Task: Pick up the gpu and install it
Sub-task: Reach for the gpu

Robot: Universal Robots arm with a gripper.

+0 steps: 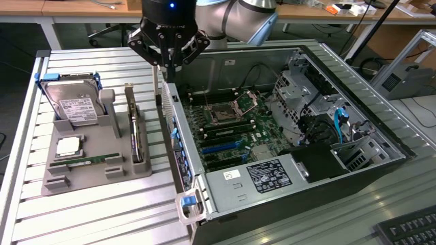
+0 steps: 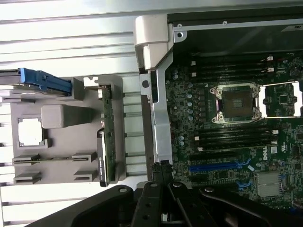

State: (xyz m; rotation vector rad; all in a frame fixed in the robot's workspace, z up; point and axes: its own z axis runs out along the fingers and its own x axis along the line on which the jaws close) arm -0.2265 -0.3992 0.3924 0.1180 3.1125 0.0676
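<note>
While the end effector (image 1: 167, 64) hangs clenched shut on nothing, the parts lie spread below it across the slatted tabletop (image 1: 102, 214). Farthest off to the exterior view's left of it, a hard drive (image 1: 73, 104) with blue handles stands in a grey holder (image 1: 95, 176), and a RAM stick (image 1: 89, 160) stands on its long edge lower in that holder.

Nearer to the end effector, on the holder's closest side, the gpu (image 1: 137, 130) stands on its long edge in a slot. It is below the end effector and just off to the exterior view's left. Its long axis runs away from the fingertips, about parallel to the case wall beside it. In the wrist view the gpu (image 2: 106, 137) sits apart from the end effector (image 2: 161, 172), with bare tabletop slats between.

Directly under the fingertips is the wall of the open computer case (image 1: 178, 127). To the exterior view's right of the end effector lies the motherboard (image 1: 228, 120), its blue slots (image 1: 221, 148) empty.
</note>
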